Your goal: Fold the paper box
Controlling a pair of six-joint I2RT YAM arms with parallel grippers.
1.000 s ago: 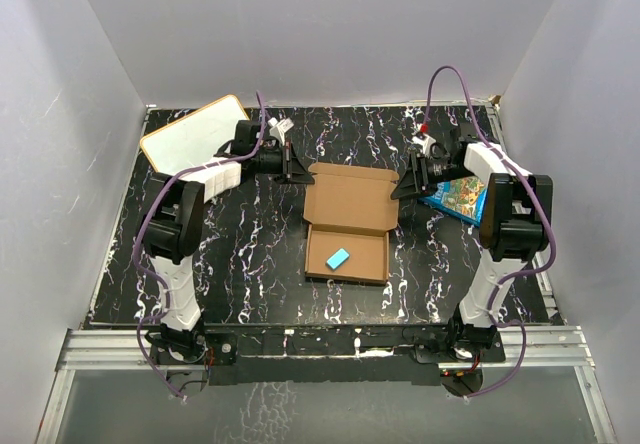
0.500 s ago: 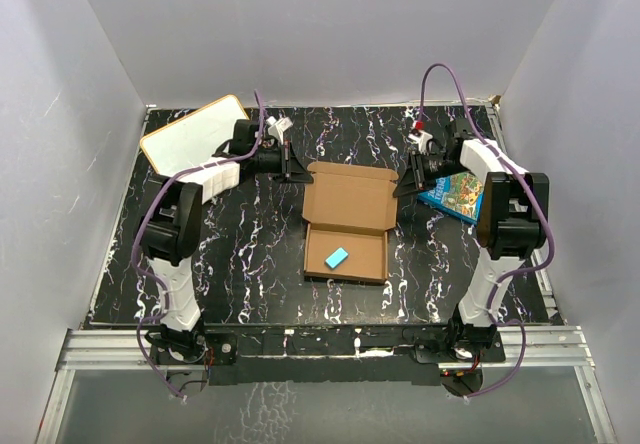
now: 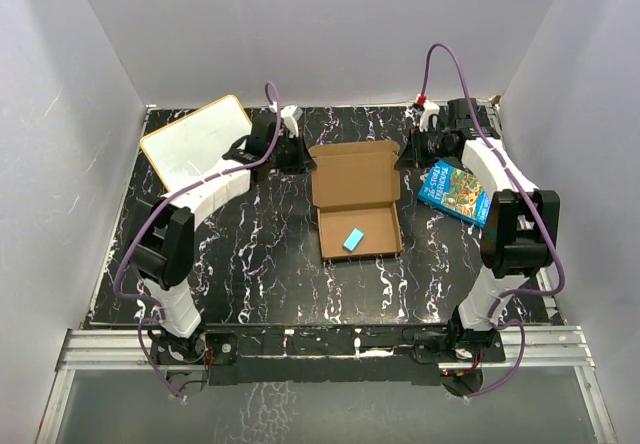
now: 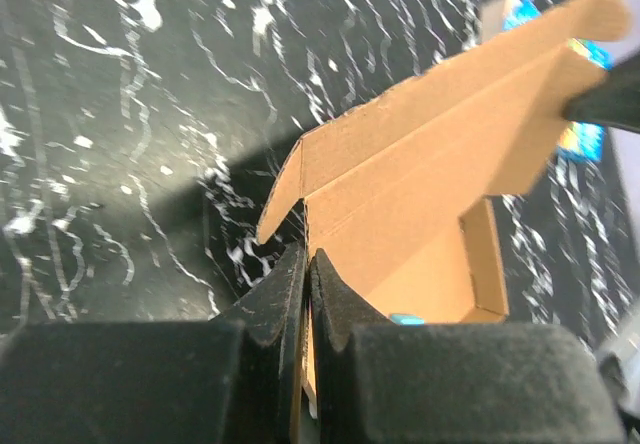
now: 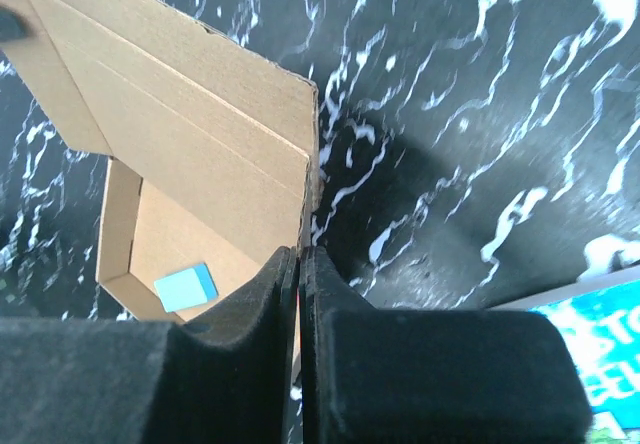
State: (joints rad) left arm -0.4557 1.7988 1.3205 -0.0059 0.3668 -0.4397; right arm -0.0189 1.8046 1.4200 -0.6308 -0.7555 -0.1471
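The paper box lies open mid-table, brown and unprinted, its lid towards the back and its shallow tray towards the front. A small light-blue block rests in the tray. My left gripper is shut on the lid's left side flap; in the left wrist view the paper box has its lid lifted, and the gripper pinches the cardboard edge. My right gripper is shut on the lid's right side flap. In the right wrist view the gripper clamps the edge of the paper box.
A white board with an orange rim lies at the back left, behind the left arm. A blue printed book lies at the right, beside the right arm. Grey walls enclose the black marbled table.
The right gripper has closed on the lid's right flap. Both grippers have moved towards the back wall, and the box has shifted back and slightly right with them.
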